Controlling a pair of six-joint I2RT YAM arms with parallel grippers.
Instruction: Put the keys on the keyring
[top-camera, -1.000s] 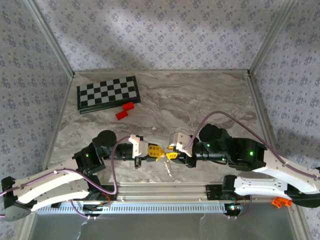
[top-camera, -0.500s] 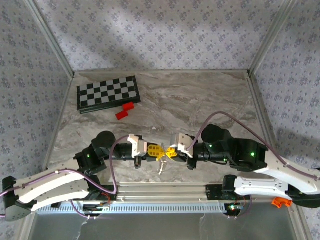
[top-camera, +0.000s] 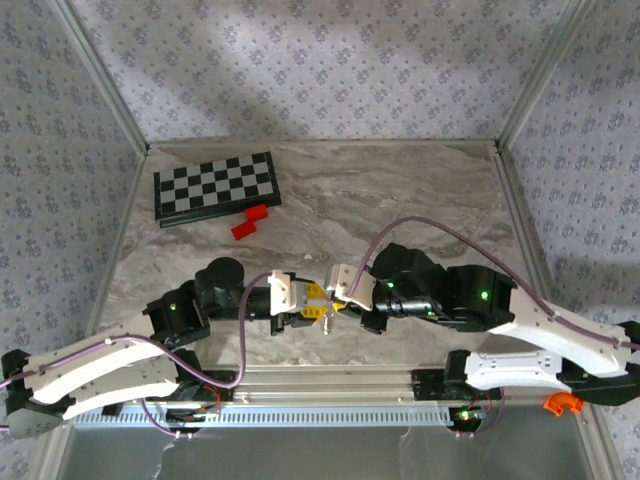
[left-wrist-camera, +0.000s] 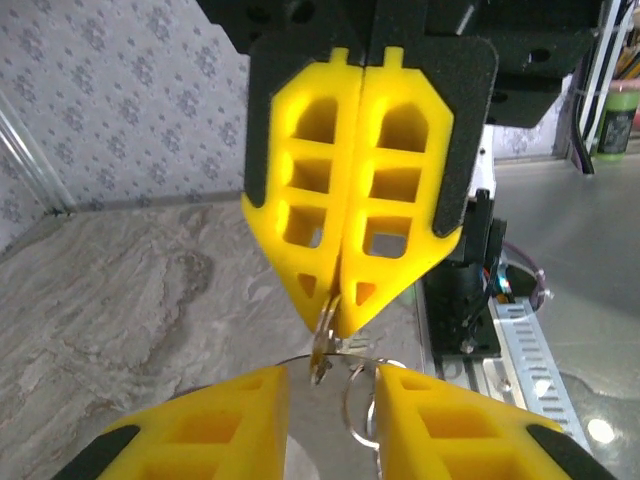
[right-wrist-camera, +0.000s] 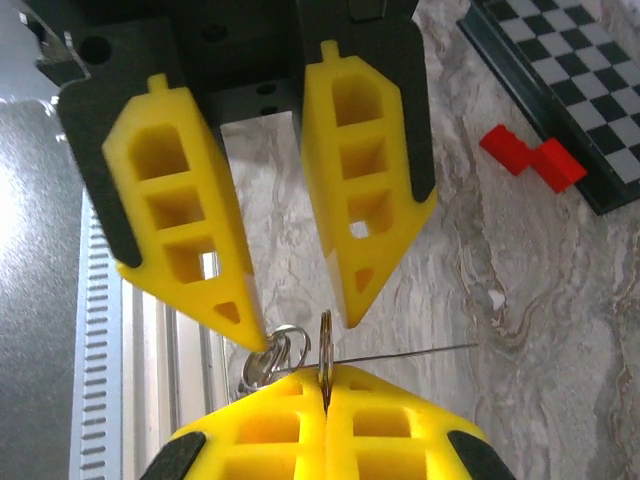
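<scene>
Thin silvery keyring (right-wrist-camera: 325, 345), upright, edge-on, pinched in closed right hand (right-wrist-camera: 327, 385), smaller ring (right-wrist-camera: 283, 345) beside it

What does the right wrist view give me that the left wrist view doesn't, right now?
Right wrist, not left wrist: the chessboard and the red blocks beside it, plus the keyring seen edge-on, clamped in the right gripper.
Left wrist, not right wrist: the patterned wall behind the right gripper.
Both: the grippers tip to tip, the right gripper shut on the keyring, the left gripper with fingers apart, small silvery loops at the tips, and the marble table.
</scene>
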